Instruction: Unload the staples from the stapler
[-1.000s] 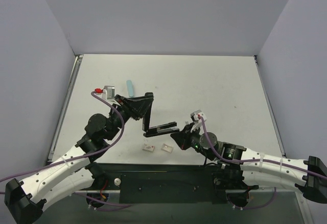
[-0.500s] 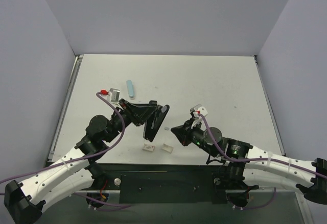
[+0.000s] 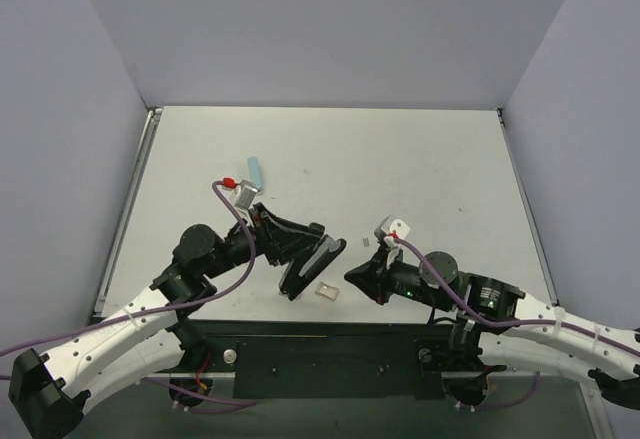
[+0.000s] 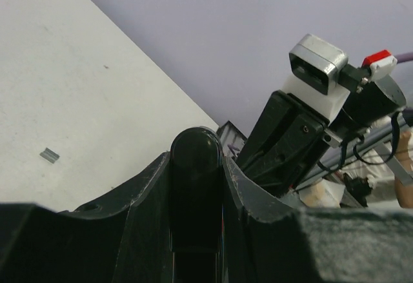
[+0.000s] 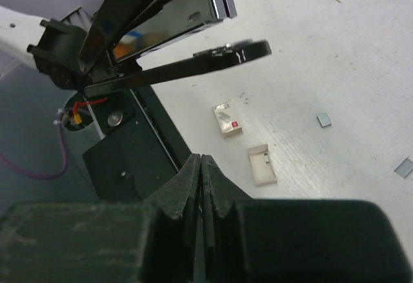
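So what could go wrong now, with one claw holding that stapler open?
1. The left claw grips the stapler by one end only; a push might twist it loose.
2. The shut right claw sits close to the open jaws and may bump them.
3. Grey staple pieces lie loose on the table and could get scattered.

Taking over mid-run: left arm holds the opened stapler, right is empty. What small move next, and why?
Probably bring the shut right gripper to the stapler's exposed metal tray and push its contents out: the left gripper holds it spread open, and few loose staples lie on the table.
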### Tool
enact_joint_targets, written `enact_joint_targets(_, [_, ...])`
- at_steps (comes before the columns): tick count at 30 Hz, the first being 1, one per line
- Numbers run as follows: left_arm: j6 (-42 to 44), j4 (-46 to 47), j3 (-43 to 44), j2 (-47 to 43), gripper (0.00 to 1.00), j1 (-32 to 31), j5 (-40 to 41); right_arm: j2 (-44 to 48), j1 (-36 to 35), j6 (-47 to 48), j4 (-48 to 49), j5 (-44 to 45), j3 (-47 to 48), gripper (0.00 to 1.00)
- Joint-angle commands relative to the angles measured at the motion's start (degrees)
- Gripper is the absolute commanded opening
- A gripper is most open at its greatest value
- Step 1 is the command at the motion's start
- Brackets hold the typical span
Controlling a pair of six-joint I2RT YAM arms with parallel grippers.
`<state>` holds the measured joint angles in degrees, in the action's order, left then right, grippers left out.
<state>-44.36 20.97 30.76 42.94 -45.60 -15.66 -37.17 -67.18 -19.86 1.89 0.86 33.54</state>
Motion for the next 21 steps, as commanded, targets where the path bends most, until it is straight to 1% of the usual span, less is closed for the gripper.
enact_joint_targets(1, [0.0,9.7,3.3,-0.2,0.00,0.0,-11.8,1.4,-0.3,4.1,-4.3,-9.1,3.3,0.00])
enact_joint_targets(9, [-1.5,13.2,2.5,-0.6,0.00,-0.2,-19.0,2.0,-0.3,7.1,-4.3,-16.6,4.6,0.00])
enact_joint_targets(15, [-2.3,15.6,1.7,0.8,0.00,-0.2,-22.0,0.9,-0.2,7.7,-2.4,-17.3,5.7,0.00])
enact_joint_targets(16, [-2.6,16.5,1.2,1.4,0.00,-0.2,-22.3,0.4,-0.3,7.9,-0.7,-17.4,5.8,0.00])
enact_joint_targets(21, [-3.7,19.5,-0.2,2.9,0.00,-0.4,-23.3,-2.6,-0.3,8.6,2.1,-18.3,7.9,0.00])
